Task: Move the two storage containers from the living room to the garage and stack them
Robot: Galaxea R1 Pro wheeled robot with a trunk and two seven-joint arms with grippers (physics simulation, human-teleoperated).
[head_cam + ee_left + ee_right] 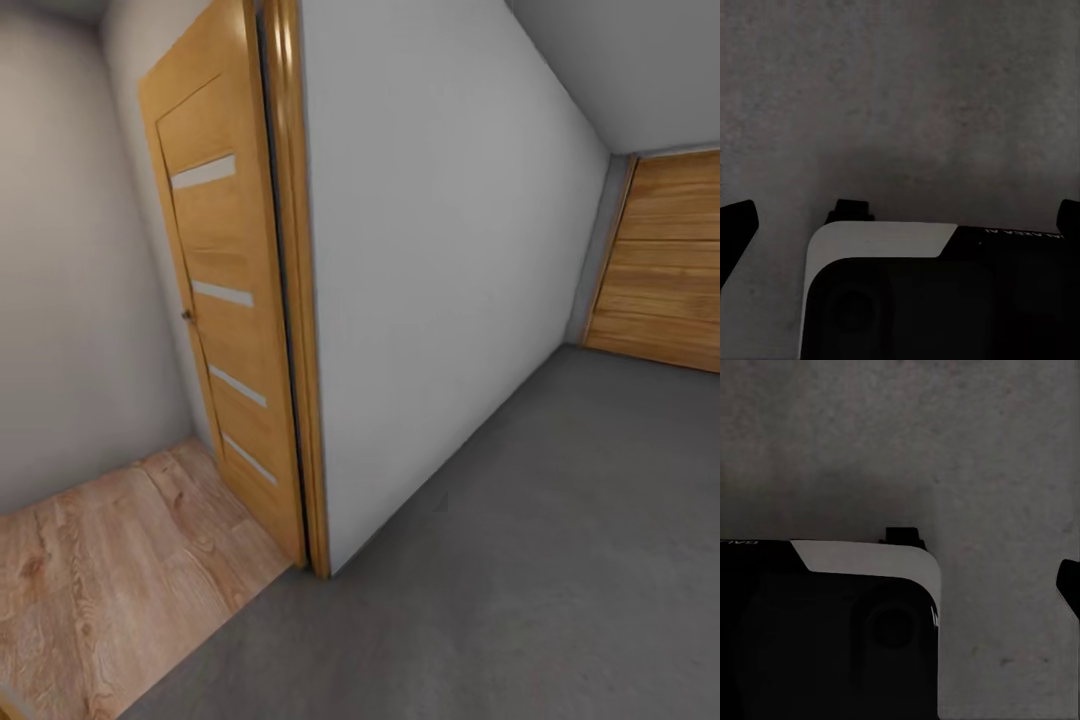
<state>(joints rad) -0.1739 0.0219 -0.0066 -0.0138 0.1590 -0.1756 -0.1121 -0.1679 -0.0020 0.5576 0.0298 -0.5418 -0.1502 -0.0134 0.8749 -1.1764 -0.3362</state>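
Observation:
The two storage containers are out of view. I stand at the threshold of the garage, whose dark grey concrete floor spreads ahead and to the right. In the left wrist view my left gripper hangs over the concrete floor, its dark fingertips far apart with nothing between them. In the right wrist view my right gripper is also above concrete. One fingertip sits at the far edge, and nothing is held.
A honey-wood door with frosted strips stands open against its frame. A white wall runs from there to a wooden panelled door. Light wood-plank flooring lies at the left. My own base shows below both wrists.

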